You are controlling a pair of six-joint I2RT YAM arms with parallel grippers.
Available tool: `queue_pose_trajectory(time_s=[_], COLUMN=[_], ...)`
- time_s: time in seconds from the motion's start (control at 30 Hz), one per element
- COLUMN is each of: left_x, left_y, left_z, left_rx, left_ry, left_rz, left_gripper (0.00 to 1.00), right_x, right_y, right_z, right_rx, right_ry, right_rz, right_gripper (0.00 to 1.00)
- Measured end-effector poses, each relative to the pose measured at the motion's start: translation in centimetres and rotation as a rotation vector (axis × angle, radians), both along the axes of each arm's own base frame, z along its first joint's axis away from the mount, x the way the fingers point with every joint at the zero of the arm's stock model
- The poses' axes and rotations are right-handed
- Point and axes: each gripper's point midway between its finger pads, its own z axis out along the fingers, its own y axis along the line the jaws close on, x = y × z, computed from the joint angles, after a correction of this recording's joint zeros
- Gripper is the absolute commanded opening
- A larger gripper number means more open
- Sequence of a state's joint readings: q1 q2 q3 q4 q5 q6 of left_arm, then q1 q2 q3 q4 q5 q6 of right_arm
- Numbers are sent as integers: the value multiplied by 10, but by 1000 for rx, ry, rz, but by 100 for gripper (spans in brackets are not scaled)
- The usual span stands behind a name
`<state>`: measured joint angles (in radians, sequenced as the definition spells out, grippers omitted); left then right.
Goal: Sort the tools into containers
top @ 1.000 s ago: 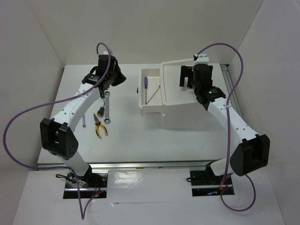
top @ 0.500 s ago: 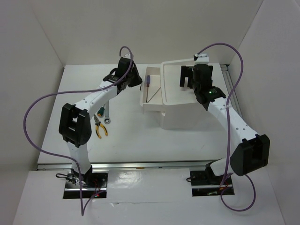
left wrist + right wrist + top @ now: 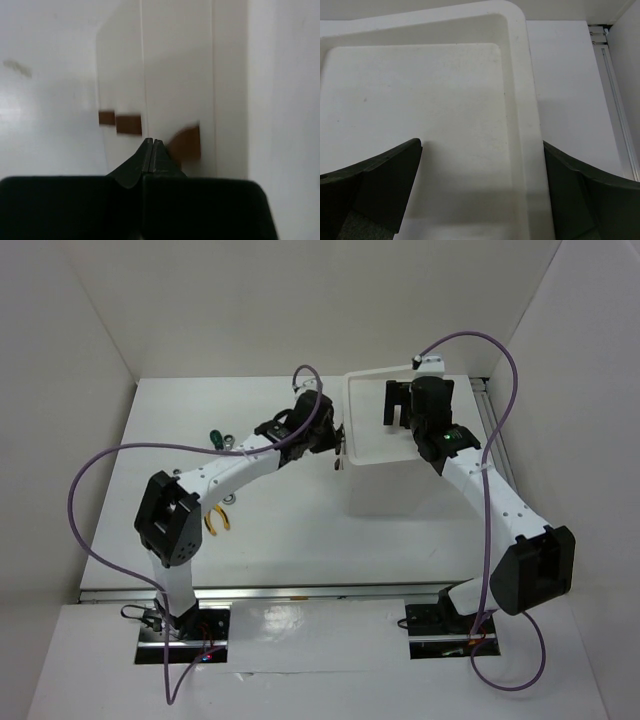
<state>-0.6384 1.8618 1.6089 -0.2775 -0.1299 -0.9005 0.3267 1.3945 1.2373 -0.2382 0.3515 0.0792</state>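
The containers are one white box unit [image 3: 392, 486] with a rimmed top tray [image 3: 365, 445]; no drawer stands out from it. My left gripper [image 3: 337, 444] is shut and empty, its tips [image 3: 151, 143] right at the box's left face, among the dark drawer knobs [image 3: 128, 125]. My right gripper [image 3: 398, 410] hangs open over the tray [image 3: 420, 100], holding nothing [image 3: 482, 145]. Out on the table lie a green-handled screwdriver [image 3: 212, 437] with a silver wrench [image 3: 229, 441] beside it, and yellow-and-orange pliers [image 3: 214, 521] partly hidden under the left arm.
White walls close in the table on the left, back and right. A metal rail [image 3: 615, 100] runs along the table's right side past the box. Purple cables [image 3: 100, 465] loop over both arms.
My left arm swung right from the tools to the box. The drawer that stood open with a blue-handled screwdriver inside is now pushed in. The right arm has stayed still.
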Motion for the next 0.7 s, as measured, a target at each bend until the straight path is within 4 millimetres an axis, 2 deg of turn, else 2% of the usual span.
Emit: queue_pose_trajectory(time_s=[0.03,0.1,0.2,0.23,0.27,0.3,0.33,0.43,0.57,0.7], left_x=[-10,-29,-32,-32,-32,-33,-33,-39,-41,-17], left_y=[-9,-12,-11,-11,-10,-10,-9,8,41,63], left_z=[-1,-6,-7,-7,-8,-8,-8,-17,-33,-56], left_rx=[11,31,21,22,22,23,20,15,-96,-306], left_ry=[-6,33,52,56,58,61,65,88,95,80], left_rz=[-3,-14,-5,-3,-1,3,14,42,38,14], left_gripper=[0,0,1,8,22,30,43,68,74,70], right_x=[0,1,0,0,1,1,1,1,1,1], right_y=[-1,-2,0,0,0,0,0,0,0,1], right_z=[0,0,0,0,0,0,0,0,0,0], right_rx=[-3,-5,-6,-6,-6,-6,-6,-6,-7,-9], right_ry=[1,0,0,1,1,1,1,1,1,1], right_rz=[-4,-8,-5,-4,-5,-4,-4,-4,-4,-5], right_gripper=[100,100,100,100,100,100,100,100,100,100])
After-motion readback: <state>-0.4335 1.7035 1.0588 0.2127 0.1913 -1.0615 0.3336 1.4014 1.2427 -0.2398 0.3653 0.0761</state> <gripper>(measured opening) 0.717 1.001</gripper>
